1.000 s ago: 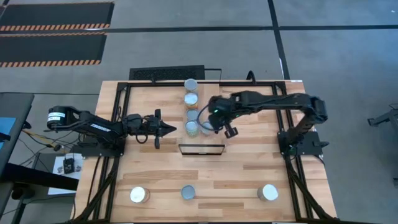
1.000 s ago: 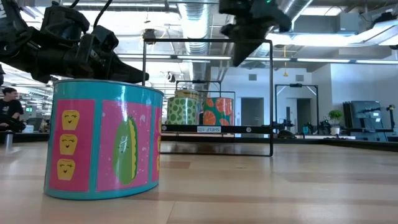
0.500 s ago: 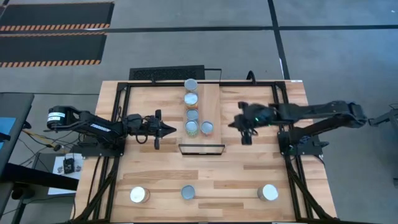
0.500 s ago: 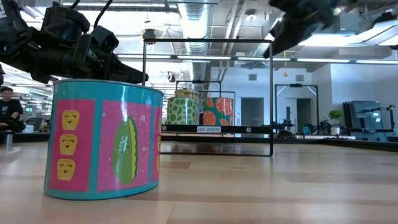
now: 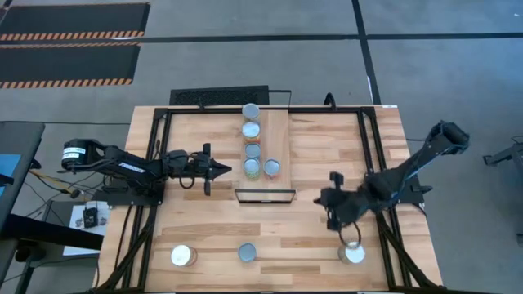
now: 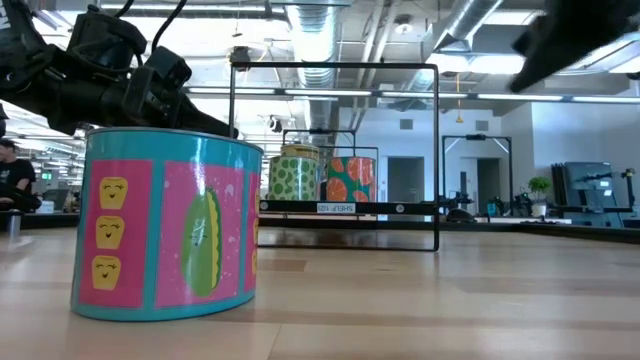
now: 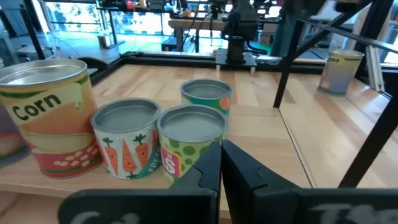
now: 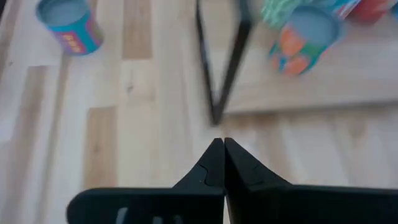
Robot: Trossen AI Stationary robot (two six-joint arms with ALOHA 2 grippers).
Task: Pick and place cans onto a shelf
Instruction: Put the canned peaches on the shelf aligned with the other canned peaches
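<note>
The step in hand was judged to be the reach for a next can: the right gripper (image 5: pixel 337 214), its fingers (image 8: pixel 217 163) pressed together and empty, was held over the worktop (image 5: pixel 310 229) just beside an upright can (image 5: pixel 353 253), its axis vertical. The next move was judged to call for the fingers to be spread wide and lowered around it. Five cans stood upright on the shelf (image 5: pixel 276 131), where the left gripper (image 5: pixel 219 169) waited with fingers closed.
</note>
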